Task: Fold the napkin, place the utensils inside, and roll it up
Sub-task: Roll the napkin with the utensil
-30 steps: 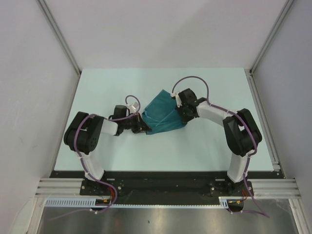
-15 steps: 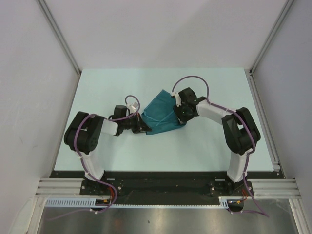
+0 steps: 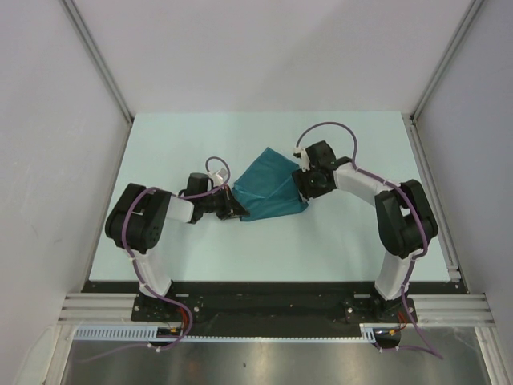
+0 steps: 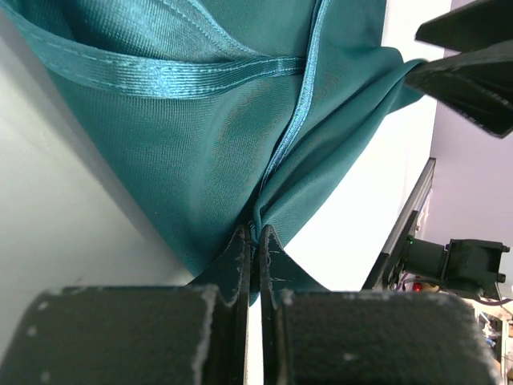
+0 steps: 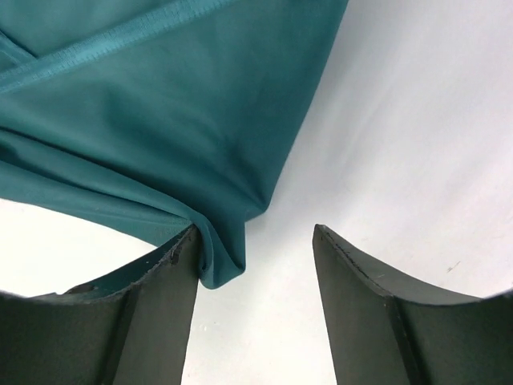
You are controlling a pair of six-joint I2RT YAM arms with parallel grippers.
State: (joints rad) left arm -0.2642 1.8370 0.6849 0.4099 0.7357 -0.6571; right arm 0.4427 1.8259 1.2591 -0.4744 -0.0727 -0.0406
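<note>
The teal napkin (image 3: 268, 187) lies folded into a rough triangle at the middle of the table. My left gripper (image 3: 238, 210) is shut on its near-left corner; in the left wrist view the cloth (image 4: 216, 136) is pinched between the closed fingers (image 4: 237, 265). My right gripper (image 3: 308, 191) stands open at the napkin's right corner. In the right wrist view that corner (image 5: 220, 257) rests against the left finger (image 5: 164, 297), with a wide gap to the other finger. The utensils are out of view.
The pale table (image 3: 176, 144) is bounded by white walls and metal rails (image 3: 433, 184) on both sides. A black bar and the arm bases (image 3: 264, 301) run along the near edge.
My right gripper has opened and let go of the napkin's right corner, drawing back slightly to the right. The left gripper has kept its hold and not moved.
</note>
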